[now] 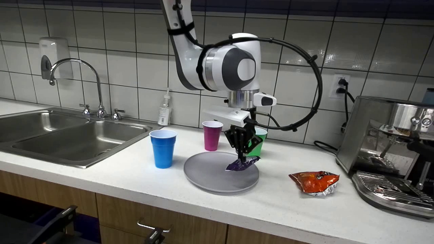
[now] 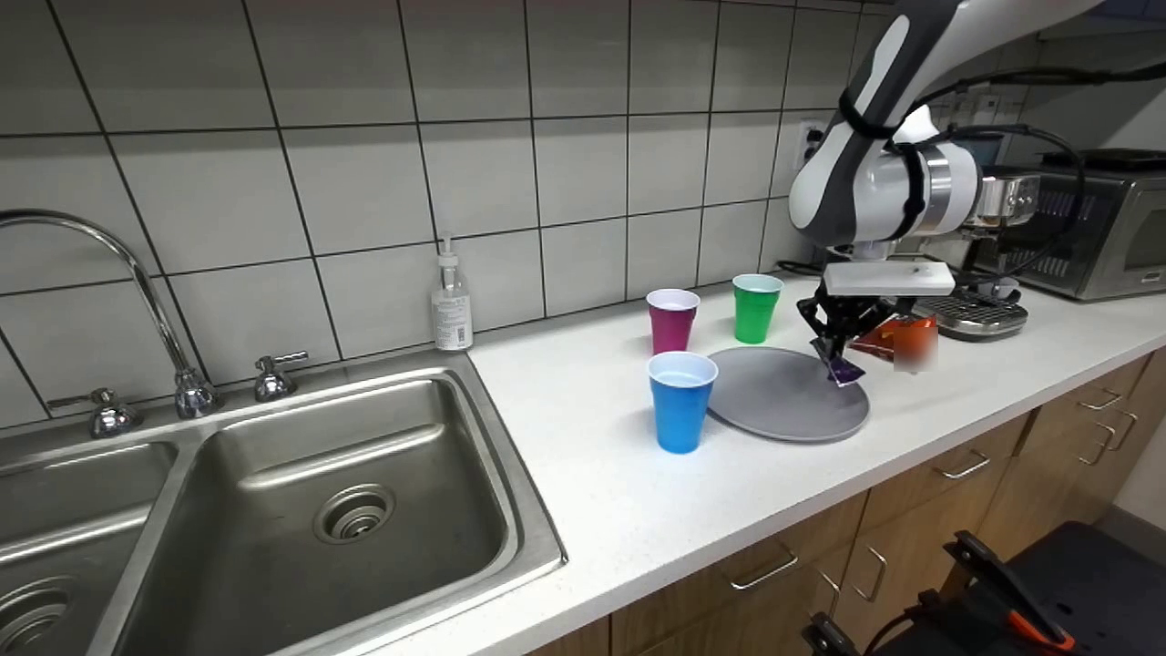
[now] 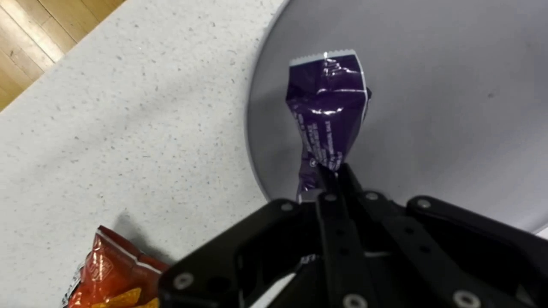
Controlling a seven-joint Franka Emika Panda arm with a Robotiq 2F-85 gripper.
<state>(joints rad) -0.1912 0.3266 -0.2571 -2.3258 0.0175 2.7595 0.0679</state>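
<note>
My gripper is shut on a shiny purple wrapper, pinching it near its middle so both ends stick out. In both exterior views the wrapper hangs tilted over the grey round plate, near the rim on the coffee machine's side. Whether it touches the plate I cannot tell. An orange chip bag lies on the counter beside the plate; in the wrist view the bag is partly cut off. Behind the gripper, a green cup is partly hidden in an exterior view.
Upright on the counter stand a blue cup and a magenta cup. A steel sink with a tap lies at one end, a coffee machine towards the other. A soap bottle stands by the tiled wall.
</note>
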